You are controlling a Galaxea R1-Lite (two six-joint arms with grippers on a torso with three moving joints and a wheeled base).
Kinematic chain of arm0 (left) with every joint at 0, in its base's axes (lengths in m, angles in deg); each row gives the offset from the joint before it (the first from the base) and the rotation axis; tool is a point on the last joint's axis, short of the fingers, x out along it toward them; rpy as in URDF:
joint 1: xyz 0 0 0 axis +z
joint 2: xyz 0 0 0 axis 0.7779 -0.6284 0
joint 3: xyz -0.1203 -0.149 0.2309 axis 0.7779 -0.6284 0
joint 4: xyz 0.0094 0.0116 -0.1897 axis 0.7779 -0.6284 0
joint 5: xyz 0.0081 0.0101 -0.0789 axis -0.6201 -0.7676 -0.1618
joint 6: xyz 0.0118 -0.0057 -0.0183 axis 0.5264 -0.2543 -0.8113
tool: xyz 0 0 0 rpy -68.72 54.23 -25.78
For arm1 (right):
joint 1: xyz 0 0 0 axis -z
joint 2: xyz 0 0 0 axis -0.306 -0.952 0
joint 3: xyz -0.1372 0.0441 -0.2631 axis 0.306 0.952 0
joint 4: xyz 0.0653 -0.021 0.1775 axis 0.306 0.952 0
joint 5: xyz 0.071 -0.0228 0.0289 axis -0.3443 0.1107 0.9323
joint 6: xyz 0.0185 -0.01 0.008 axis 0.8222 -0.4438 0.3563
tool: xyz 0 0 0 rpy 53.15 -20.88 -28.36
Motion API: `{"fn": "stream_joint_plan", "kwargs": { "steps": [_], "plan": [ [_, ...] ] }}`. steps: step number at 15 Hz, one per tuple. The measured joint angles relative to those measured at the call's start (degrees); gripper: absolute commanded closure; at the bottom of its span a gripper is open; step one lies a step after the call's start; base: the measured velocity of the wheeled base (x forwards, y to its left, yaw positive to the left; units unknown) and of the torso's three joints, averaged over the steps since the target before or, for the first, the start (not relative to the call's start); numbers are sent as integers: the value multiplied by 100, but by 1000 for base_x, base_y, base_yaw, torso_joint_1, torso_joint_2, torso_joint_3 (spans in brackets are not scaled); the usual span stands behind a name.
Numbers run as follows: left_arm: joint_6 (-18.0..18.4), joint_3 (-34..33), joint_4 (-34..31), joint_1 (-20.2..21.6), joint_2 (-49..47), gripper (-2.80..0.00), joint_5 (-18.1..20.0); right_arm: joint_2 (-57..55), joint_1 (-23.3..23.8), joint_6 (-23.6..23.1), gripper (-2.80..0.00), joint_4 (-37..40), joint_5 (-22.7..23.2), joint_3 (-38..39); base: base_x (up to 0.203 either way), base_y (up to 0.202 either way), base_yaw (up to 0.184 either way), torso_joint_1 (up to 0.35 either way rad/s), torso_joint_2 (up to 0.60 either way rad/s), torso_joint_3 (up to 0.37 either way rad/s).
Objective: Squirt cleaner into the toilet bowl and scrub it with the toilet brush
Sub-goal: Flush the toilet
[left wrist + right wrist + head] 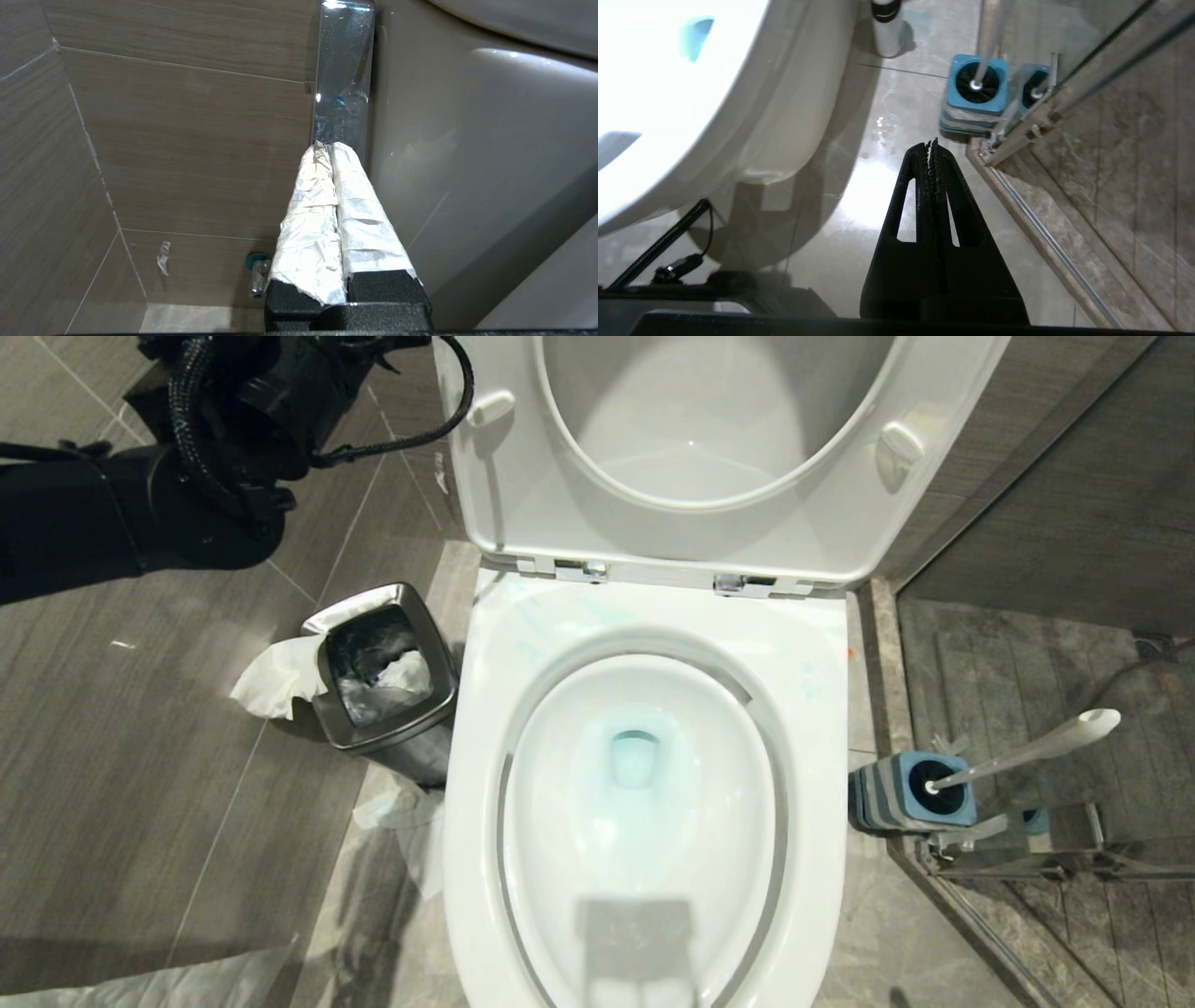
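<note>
Porcelain fills the near middle of the head view: the toilet bowl is a long oval whose long axis runs straight away from the robot, its near end cut off by the picture's lower edge and partly under a grey shadow. Around the small drain hole the water and porcelain carry the pale turquoise tint of the cleaner. On the floor to the right of the bowl, well apart from it, the toilet brush stands in a square grey-and-blue holder; its white handle leans up and to the right, and the black bristle head is mostly sunk in the holder. The right gripper hangs low over the floor tiles between bowl and holder, jaws pressed together on nothing. Left of the bowl sits a steel waste bin with tissue spilling over its rim. Farther off, the raised seat and lid are cropped at the top. The left gripper, its fingers wrapped in white paper and closed tight, has its tips against a chrome lever on the tank's side. No writing is legible.
</note>
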Motion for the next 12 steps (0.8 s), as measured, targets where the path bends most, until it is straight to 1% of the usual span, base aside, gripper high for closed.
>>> {"fn": "stream_joint_plan", "kwargs": {
  "steps": [7,12],
  "plan": [
    [9,0,-15,-9,-45,0,5,0,0,2,0,-2,1,0,0,0,0,0,0,0],
    [52,-13,-99,10,148,0,14,0,2,-2,0,-2,0,0,0,0,0,0,0,0]
  ]
}}
